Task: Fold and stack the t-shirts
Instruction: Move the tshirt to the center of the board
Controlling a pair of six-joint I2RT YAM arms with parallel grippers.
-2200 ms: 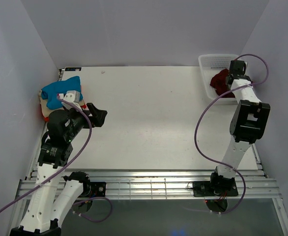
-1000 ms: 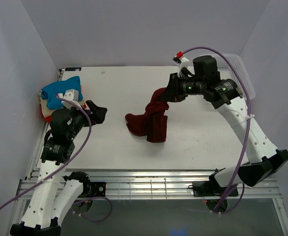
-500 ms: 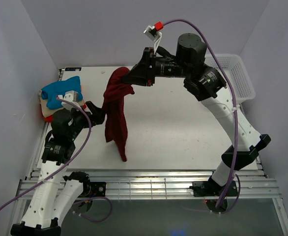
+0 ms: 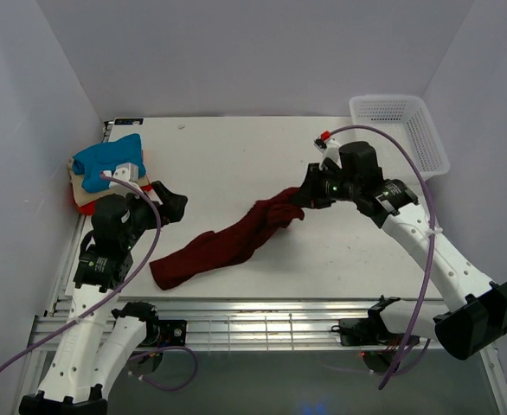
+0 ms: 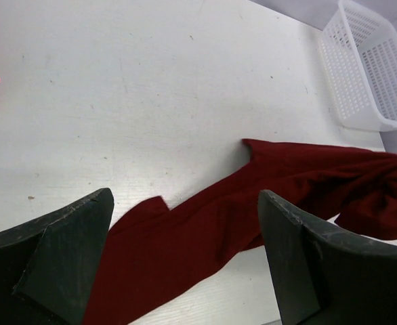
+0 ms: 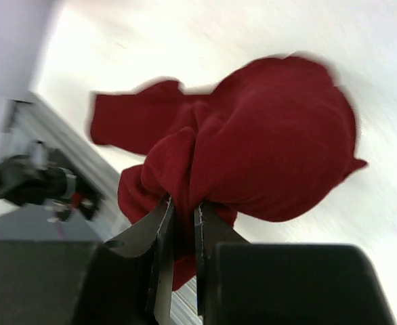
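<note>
White table (image 4: 236, 156) from above: the maroon t-shirt (image 4: 219, 246) hung as a long diagonal rope, one end pinched in your right jaws. Your best move, I judged, was to lower that end and spread it flat before folding. Left wrist: left jaws gaped empty, the t-shirt just beyond them. Right wrist: jaws nearly shut on a bunched fold.

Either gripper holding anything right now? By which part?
Right gripper pinches the maroon t-shirt by a bunched fold at one end; the rest slopes down toward the table. Left gripper open, empty.
</note>
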